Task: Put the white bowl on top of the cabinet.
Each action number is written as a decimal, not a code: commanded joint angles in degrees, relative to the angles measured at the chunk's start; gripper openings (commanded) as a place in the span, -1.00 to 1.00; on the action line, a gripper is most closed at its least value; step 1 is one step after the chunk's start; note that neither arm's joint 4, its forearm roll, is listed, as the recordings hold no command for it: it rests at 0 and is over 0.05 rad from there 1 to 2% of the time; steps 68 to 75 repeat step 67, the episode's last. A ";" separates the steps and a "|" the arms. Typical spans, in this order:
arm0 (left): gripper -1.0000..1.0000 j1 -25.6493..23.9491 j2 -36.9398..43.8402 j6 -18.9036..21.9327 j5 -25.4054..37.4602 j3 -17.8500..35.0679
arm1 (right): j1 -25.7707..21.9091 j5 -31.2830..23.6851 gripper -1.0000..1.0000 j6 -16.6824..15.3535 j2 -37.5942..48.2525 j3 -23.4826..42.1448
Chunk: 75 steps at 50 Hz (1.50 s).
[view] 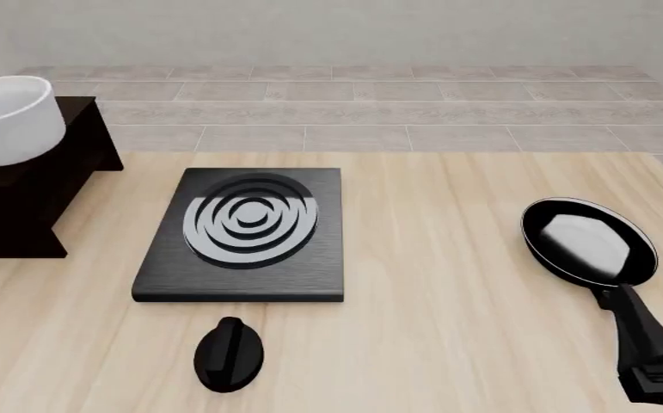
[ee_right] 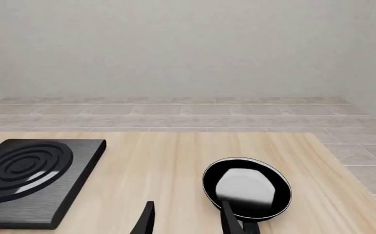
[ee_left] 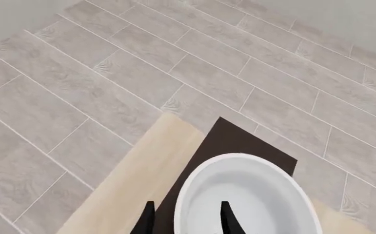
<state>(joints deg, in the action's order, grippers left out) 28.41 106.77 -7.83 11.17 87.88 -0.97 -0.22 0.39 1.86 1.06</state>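
With the white bowl (view: 8,119) at the cabinet (view: 27,202), at about ten o'clock on the table (view: 446,284) in my front view, I have the task near its end. My left gripper (ee_left: 186,218) is open around the bowl's rim, one finger (ee_left: 228,219) inside the wall and the other outside, set widely around it. From the left wrist view the bowl shows against the cabinet's dark flat top, with bare top showing beyond it. I cannot tell whether its base already rests on the wood or hangs just above. What I judge is left: settle it if it still needs that, draw the arm away.

My right gripper (ee_right: 188,219) idles low at about four o'clock, fingers apart and holding nothing, with the frying pan (view: 589,241) just ahead of it. The stove plate (view: 245,234) lies near the middle of the table, its knob (view: 229,354) at six o'clock from it. Neither plays any part in what remains.
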 commanded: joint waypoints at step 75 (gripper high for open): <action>1.00 -15.13 -40.70 1.56 -24.25 -34.18 | -0.01 0.00 1.00 0.00 0.00 0.00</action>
